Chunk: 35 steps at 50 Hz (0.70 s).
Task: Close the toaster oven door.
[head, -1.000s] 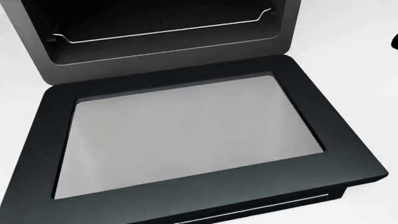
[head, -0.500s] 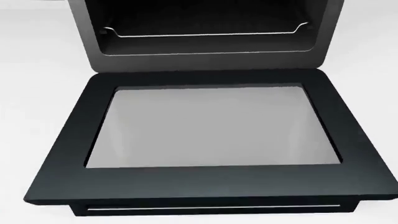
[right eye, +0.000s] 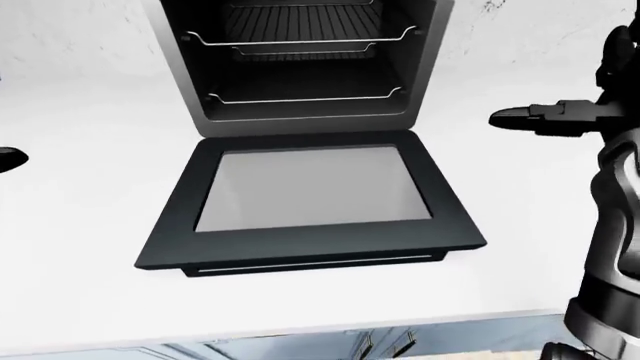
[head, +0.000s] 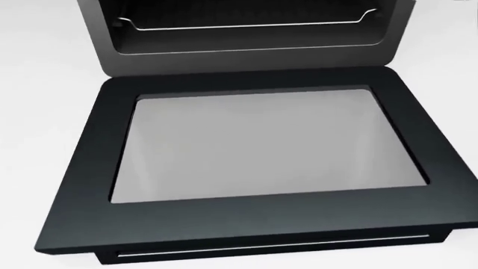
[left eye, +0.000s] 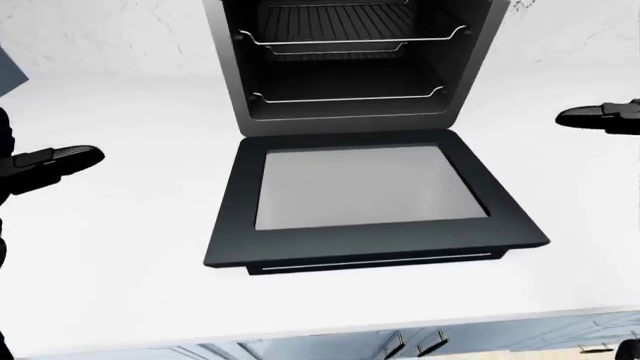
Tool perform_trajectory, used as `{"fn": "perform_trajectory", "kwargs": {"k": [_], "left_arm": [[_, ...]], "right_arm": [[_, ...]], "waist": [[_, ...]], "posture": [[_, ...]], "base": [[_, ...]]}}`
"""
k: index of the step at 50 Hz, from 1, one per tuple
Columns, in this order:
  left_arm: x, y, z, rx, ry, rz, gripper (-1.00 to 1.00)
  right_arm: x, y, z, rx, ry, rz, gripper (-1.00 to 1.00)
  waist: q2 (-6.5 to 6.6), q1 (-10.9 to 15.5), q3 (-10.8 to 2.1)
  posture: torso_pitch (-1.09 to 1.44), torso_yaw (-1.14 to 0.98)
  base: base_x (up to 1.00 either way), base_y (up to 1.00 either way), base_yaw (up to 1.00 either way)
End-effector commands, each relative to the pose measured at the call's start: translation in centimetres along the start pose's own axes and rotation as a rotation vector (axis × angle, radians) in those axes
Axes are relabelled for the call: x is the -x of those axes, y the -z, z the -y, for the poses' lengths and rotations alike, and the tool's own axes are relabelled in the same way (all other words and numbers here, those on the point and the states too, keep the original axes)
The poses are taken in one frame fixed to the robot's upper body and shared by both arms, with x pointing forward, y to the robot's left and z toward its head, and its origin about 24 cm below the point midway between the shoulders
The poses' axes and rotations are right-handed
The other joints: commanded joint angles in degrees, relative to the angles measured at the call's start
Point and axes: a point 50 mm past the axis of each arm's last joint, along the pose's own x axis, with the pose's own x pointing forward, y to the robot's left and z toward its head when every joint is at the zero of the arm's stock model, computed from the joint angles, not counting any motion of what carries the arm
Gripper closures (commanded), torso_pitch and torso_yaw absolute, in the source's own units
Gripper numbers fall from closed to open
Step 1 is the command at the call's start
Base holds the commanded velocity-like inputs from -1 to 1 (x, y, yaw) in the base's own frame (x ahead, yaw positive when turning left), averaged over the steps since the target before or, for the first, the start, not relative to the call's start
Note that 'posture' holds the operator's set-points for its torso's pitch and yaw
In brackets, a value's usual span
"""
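Toaster oven door (left eye: 372,199): fully dropped, lying flat on the counter, grey glass pane facing up, hinged at the oven mouth.
Toaster oven (left eye: 350,60): upper centre of the left-eye view, cavity exposed, wire racks (left eye: 352,36) inside.
Counter (left eye: 130,247): plain white; its near edge runs along the bottom, with cabinet fronts (left eye: 400,343) below.
Wall (right eye: 80,30): white, faintly marbled.
Left hand (left eye: 50,161): well apart from the door's left side, fingers apparently extended; spread not discernible.
Right hand (right eye: 545,118): well apart on the right, fingers extended, holding nothing.

White counter (left eye: 120,262), blue cabinet fronts (left eye: 330,346) below its edge
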Motion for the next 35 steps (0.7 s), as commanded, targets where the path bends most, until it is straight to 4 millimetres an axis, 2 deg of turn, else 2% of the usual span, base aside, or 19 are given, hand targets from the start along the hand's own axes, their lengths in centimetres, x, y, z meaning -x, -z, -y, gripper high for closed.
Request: {"fn": "perform_trajectory", "kwargs": {"k": [1, 19, 35], "left_arm": [[0.2, -1.9, 0.0, -0.009, 0.005, 0.096, -1.0], [0.3, -1.7, 0.0, 0.002, 0.01, 0.085, -1.0], [0.3, -1.9, 0.0, 0.001, 0.011, 0.088, -1.0]], "right_arm": [[0.1, -1.7, 0.4, 0.052, 0.008, 0.105, -1.0], [0.9, -0.6, -0.2, 0.335, -0.102, 0.19, -1.0], [1.6, 0.5, -1.3, 0.361, -0.178, 0.169, -1.0]], "waist": [[0.12, 0.0, -1.25], [-0.22, 0.13, -1.55], [-0.2, -0.15, -1.52]], "posture": [[0.0, 0.0], [0.0, 0.0], [0.0, 0.0]], "base": [[0.0, 0.0, 0.0], [0.0, 0.0, 0.0], [0.0, 0.0, 0.0]]}}
